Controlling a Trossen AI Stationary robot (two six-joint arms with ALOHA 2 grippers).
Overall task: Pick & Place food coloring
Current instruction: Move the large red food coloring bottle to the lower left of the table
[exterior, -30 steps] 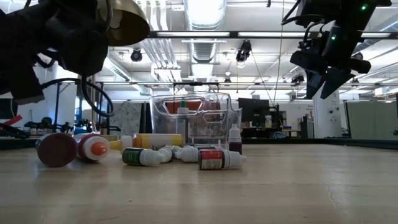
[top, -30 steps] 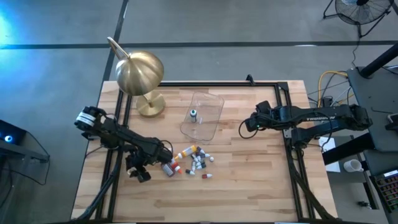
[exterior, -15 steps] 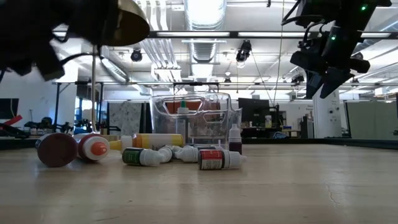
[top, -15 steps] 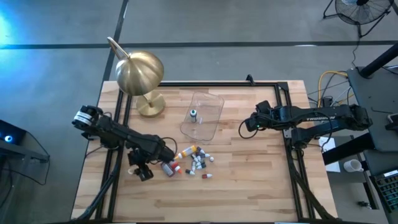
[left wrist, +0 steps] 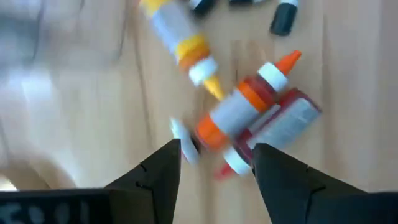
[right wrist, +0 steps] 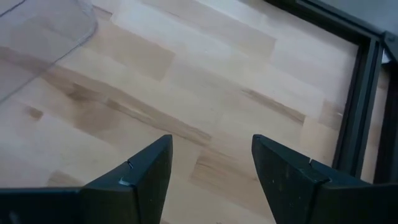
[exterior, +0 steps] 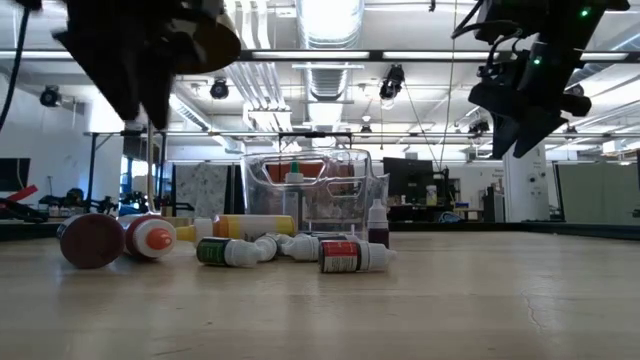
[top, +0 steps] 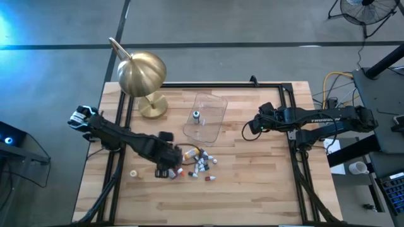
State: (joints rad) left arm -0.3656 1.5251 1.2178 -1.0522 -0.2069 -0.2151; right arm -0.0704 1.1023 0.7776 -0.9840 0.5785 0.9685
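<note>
Several food coloring bottles (top: 197, 161) lie in a loose heap on the wooden table, and one more (top: 196, 115) stands inside the clear tub (top: 208, 120). My left gripper (top: 165, 169) hangs open above the heap's left end, pointing down. In its wrist view an orange-capped bottle (left wrist: 239, 112), a red-and-grey one (left wrist: 283, 124) and a yellow one (left wrist: 177, 34) lie just beyond the open fingers (left wrist: 158, 171), untouched. My right gripper (top: 255, 123) waits open above the table's right half, with nothing between its fingers (right wrist: 146, 171).
A brass dome lamp (top: 142, 74) stands at the far left, its foot (top: 153, 106) on the table. A small pale thing (top: 134, 172) lies alone left of my left gripper. A black frame (top: 287, 94) borders the table. Bare wood lies near the front edge.
My left gripper has risen and gone toward the table's right, from bare wood to above the heap's left end, turning at the wrist until it points down. A small pale thing now shows where it stood. The bottles have not moved.
</note>
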